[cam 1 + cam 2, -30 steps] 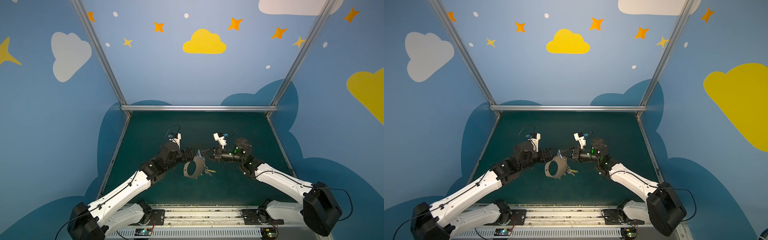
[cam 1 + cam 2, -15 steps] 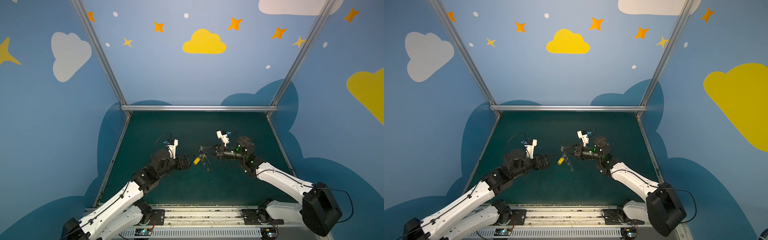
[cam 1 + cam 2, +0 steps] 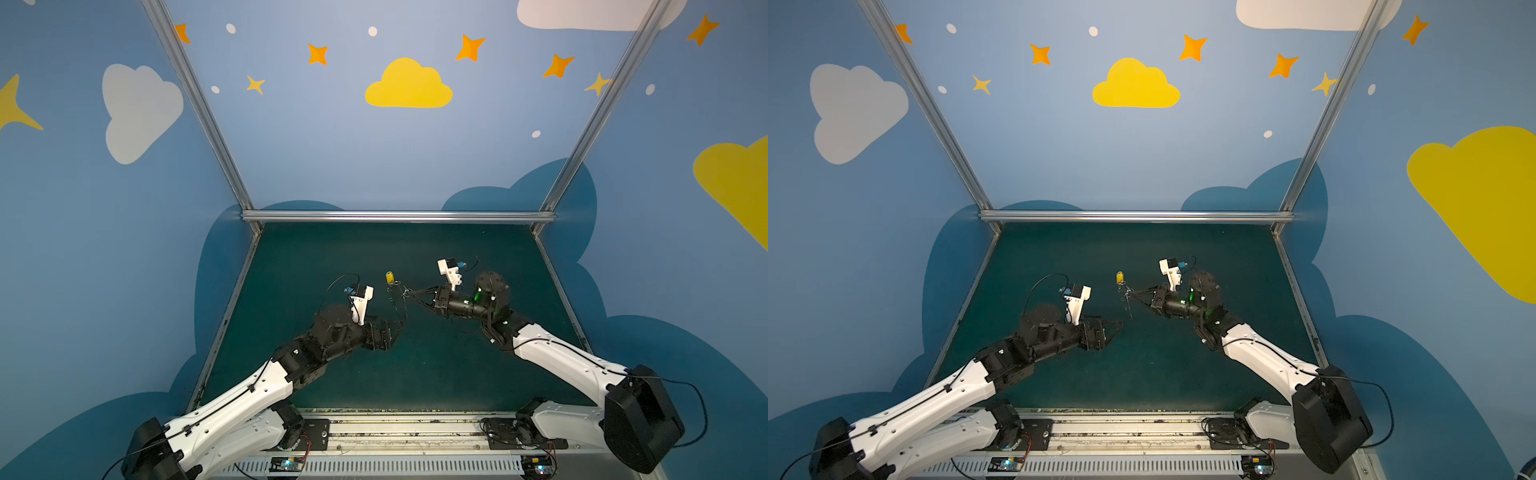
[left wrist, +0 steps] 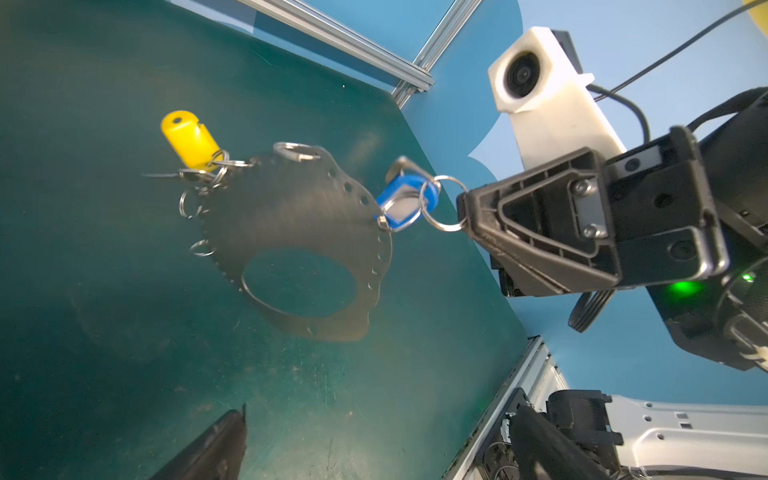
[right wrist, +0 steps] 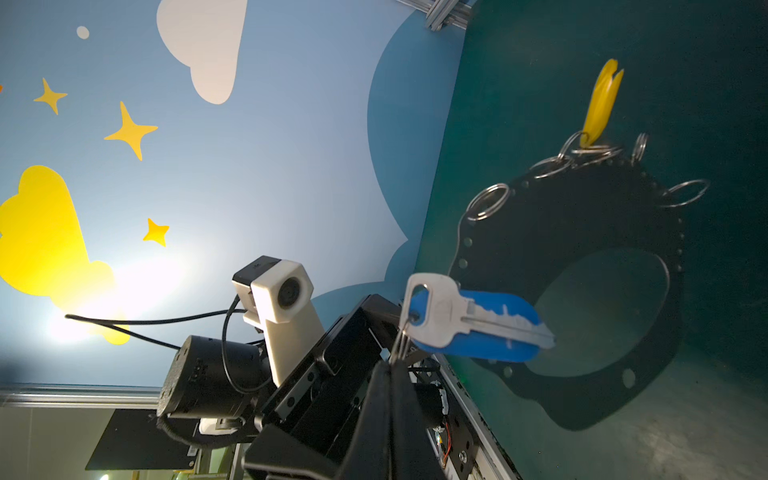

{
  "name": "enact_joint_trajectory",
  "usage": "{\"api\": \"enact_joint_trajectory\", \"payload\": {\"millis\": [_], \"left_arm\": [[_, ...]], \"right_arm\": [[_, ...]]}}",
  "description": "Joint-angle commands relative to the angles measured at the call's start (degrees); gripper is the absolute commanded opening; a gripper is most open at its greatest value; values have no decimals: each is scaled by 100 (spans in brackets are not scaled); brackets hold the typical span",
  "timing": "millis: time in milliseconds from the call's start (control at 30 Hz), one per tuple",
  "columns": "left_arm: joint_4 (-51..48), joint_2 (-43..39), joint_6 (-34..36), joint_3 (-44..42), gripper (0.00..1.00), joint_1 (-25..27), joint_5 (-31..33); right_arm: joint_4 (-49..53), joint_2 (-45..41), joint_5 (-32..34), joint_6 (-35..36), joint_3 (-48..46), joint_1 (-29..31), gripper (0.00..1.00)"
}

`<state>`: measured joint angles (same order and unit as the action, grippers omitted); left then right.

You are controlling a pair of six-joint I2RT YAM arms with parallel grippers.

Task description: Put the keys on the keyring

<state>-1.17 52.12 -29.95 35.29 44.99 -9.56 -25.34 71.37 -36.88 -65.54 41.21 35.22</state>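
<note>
Above the counter (image 4: pixel 124 353), right fingers (image 4: pixel 523 232) pinch a split ring (image 4: pixel 442 203) carrying the keyring (image 4: pixel 291 216) — blue-tagged key (image 5: pixel 449 318), yellow-tagged key (image 4: pixel 191 141) both look attached, so I'd call it done; left fingers (image 4: pixel 220 444) spread, empty.

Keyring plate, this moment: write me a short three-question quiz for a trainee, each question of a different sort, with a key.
1. True or false: the left tool is shut on the plate.
2. What does the right tool pinch? A the yellow tag; B a wire ring; C the plate's edge.
3. Fill in: the tag hanging nearest the right tool is ___.
Key: 1 false, it is open and apart from the plate; 2 B; 3 blue.
</note>
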Motion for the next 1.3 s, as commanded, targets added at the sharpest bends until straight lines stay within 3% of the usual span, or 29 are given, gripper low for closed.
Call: {"api": "enact_joint_trajectory", "payload": {"millis": [0, 167, 433, 833, 1267], "left_arm": [[311, 160, 216, 19, 100, 189, 491], [700, 657, 464, 128, 100, 648, 1230], [1224, 1799, 825, 731, 100, 1305, 1499], [1044, 2513, 912, 1246, 100, 1345, 2852], [1118, 2793, 895, 1535, 100, 1346, 2653]], "right_arm": [[-22, -114, 140, 103, 306, -33, 0], [20, -153, 265, 98, 309, -68, 0], [148, -382, 419, 88, 212, -68, 0], [-123, -355, 410, 5, 238, -59, 0], [-140, -479, 552, -7, 133, -51, 0]]}}
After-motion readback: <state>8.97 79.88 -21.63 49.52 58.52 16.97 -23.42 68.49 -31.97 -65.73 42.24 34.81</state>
